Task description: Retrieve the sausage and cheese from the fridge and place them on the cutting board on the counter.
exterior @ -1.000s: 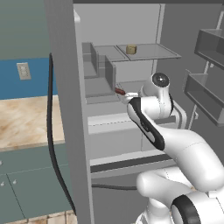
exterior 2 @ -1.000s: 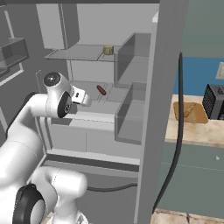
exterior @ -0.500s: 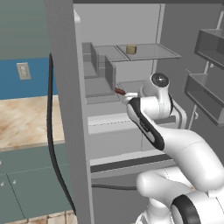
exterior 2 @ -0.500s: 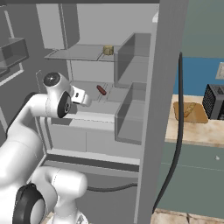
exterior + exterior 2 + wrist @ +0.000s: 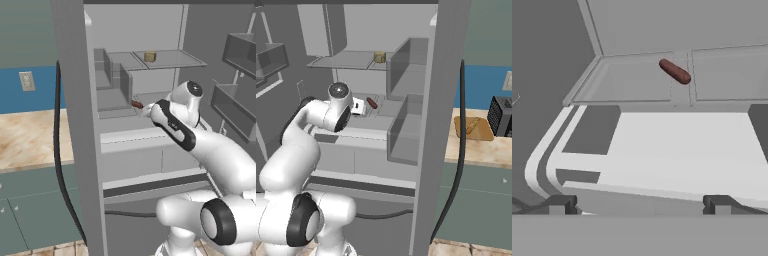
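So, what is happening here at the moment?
The robot arm reaches into the open fridge with its hand open and empty, aimed at the sausage lying on a shelf ahead. The cheese sits on the shelf above. The cutting board waits on the counter.

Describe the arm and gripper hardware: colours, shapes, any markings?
Glossy white rounded arm with black joint rings and round end caps, plus a black band along one link. The gripper has two small, blocky dark grey fingertips. No markings or loose cables visible on it.
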